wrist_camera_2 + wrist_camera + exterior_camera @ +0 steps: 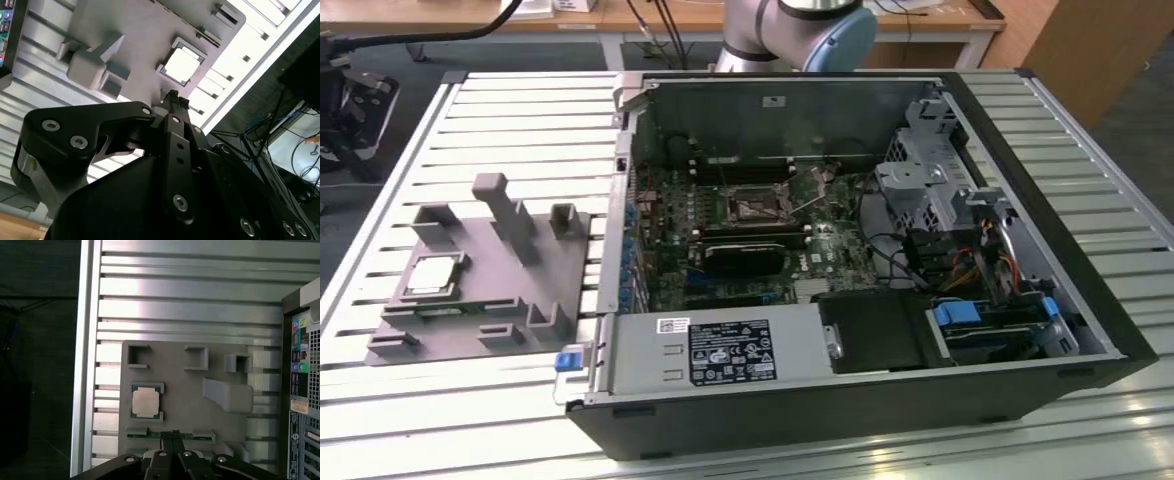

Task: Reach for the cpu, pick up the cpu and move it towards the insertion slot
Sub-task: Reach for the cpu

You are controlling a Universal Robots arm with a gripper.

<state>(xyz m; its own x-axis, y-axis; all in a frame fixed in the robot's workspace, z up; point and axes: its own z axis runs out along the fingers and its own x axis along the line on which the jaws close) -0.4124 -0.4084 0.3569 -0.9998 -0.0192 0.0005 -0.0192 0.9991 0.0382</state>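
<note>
Closed tool [172, 434] hangs near the cpu [146, 401] in its gray tray [180, 385].

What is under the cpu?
The cpu sits in a square pocket of a grey fixture, which rests on the slatted table. The pocket floor directly beneath the cpu is covered by it and cannot be seen.

Shiny metal cpu [146, 401] on matt plastic fixture [175, 372].
</note>
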